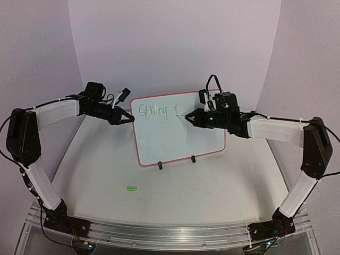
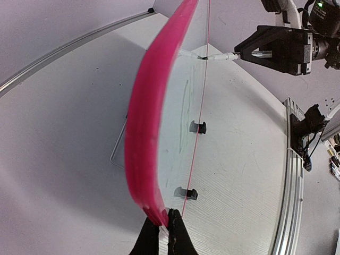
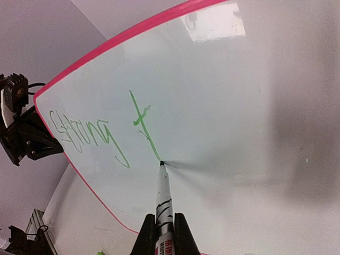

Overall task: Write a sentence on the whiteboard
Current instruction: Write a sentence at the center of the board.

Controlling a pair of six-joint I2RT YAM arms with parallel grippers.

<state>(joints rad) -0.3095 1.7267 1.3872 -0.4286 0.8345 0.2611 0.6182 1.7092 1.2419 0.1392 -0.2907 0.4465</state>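
Marker cap (image 1: 131, 188), probably: a small green piece on the table (image 1: 228, 180), lower left of centre in the top view, well apart from the clip feet (image 1: 160, 166) and out of the way. Whiteboard (image 1: 178, 138) stands on them at mid-frame. Left gripper (image 1: 129, 118) is pinched closed on its pink frame at the upper left edge. Right gripper (image 1: 187, 116) is clamped on a marker (image 3: 162, 196), tip touching the surface at the foot of a green "t" after "Strong". Judgement: keep pressure light and even, left hold firm so the board cannot rock; space the next letter rightward. Blank area right of the tip is unobstructed.
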